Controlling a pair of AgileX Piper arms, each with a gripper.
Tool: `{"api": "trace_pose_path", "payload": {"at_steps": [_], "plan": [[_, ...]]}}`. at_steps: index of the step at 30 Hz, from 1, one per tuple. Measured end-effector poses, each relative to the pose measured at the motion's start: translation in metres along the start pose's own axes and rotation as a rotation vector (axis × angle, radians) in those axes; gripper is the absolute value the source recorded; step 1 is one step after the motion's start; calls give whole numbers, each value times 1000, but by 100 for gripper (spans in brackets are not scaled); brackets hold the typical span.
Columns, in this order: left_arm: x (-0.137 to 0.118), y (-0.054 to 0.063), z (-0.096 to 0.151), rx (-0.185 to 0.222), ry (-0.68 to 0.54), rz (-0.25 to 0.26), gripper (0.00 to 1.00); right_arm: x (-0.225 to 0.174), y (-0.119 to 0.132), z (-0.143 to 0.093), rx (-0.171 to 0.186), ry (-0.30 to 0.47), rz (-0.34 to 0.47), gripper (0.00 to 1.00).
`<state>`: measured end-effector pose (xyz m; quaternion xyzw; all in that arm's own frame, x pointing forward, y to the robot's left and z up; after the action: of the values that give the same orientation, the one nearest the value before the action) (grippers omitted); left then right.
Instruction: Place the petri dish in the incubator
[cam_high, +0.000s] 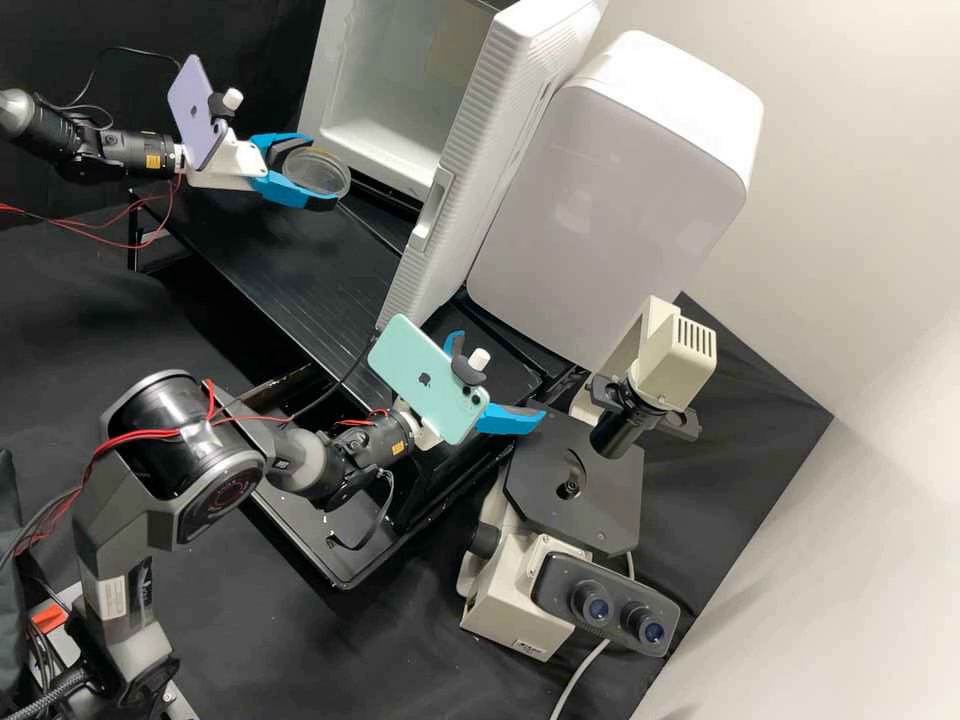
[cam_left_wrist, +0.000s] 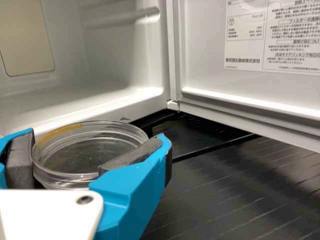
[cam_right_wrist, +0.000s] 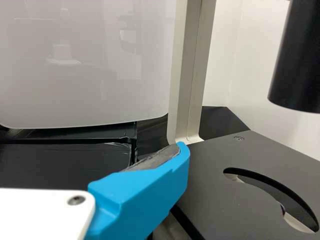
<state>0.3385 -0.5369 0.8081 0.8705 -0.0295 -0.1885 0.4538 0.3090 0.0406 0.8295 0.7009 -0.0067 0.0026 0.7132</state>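
Left tool (cam_high: 318, 172) is clamped on the clear petri dish (cam_left_wrist: 85, 152), holding it level in the air just outside the open incubator (cam_high: 390, 140). The chamber opening is straight ahead of the dish. Right tool (cam_high: 515, 418) sits well off by the microscope (cam_high: 575, 490).

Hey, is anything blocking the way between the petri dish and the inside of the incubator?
Nothing visible does. The left gripper holds the petri dish just outside the open incubator, whose door is swung aside.
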Motion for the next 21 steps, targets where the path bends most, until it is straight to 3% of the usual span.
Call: {"api": "trace_pose_path", "payload": {"at_steps": [7, 21], "plan": [[3, 8, 5, 7, -17, 24, 0, 0, 0, 0, 0, 0, 0, 100], [2, 7, 5, 6, -18, 22, 0, 0, 0, 0, 0, 0, 0, 100]]}}
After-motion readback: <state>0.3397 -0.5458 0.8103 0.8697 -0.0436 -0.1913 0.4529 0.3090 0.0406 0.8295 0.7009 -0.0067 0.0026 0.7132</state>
